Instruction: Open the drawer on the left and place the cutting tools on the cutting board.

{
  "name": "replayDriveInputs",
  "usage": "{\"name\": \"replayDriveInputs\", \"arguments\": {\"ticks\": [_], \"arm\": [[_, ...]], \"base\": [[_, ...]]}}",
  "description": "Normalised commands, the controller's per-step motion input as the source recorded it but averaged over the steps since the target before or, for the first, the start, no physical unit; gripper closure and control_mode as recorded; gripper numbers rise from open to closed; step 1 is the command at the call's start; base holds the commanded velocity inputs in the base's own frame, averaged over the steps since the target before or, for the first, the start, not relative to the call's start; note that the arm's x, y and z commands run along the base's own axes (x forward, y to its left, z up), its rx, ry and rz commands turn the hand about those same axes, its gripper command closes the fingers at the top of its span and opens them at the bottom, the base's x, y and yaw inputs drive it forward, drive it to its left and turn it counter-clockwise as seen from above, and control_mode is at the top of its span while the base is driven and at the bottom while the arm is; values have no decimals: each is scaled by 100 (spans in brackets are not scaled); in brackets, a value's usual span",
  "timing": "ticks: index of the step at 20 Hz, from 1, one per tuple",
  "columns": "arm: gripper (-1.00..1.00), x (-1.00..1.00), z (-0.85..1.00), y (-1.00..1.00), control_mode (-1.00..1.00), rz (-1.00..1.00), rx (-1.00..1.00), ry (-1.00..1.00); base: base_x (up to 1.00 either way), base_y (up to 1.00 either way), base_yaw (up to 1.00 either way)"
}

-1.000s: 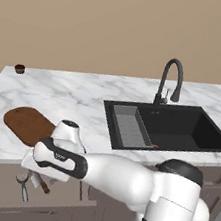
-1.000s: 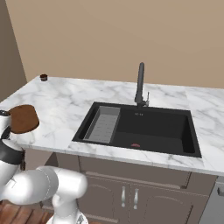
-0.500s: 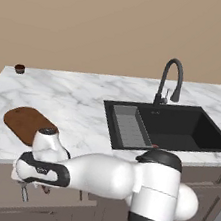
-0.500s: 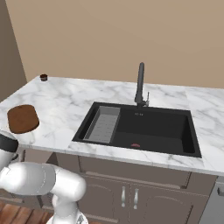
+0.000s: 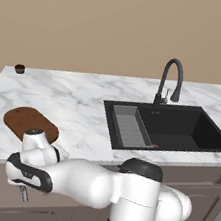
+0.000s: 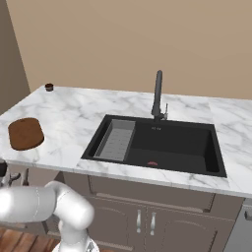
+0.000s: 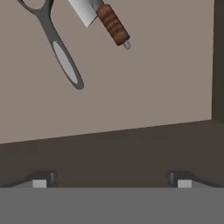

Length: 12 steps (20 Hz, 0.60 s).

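Looking down into the open drawer, I see its flat grey-brown floor with both cutting tools at the top of the hand view. The silver-grey peeler lies at the upper left. The cleaver, with its reddish-brown handle and a cut-off silver blade, lies beside it. My gripper hangs open above the drawer's dark wall, holding nothing, well apart from both tools. The dark-brown cutting board rests bare on the marble counter at the left, also in the right base view. My arm reaches low in front of the counter below the board.
A black sink with a dark faucet takes up the counter's right half. A tiny dark cup stands at the far left corner. Cabinet doors with silver handles run below the sink.
The hand has swung down and to the left, from level with the counter's edge to below it, in front of the drawer. The jaws stayed open.
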Motion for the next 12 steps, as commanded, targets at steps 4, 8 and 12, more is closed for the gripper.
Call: {"name": "replayDriveInputs", "arguments": {"ticks": [4, 8, 12], "arm": [[-100, -1, -19, 4, -100, 1, -7, 2], [-100, -4, -24, 1, -100, 2, -6, 2], [-100, -24, -21, 2, -100, 3, -4, 1]], "base": [[0, 0, 0], [0, 0, 0], [0, 0, 0]]}}
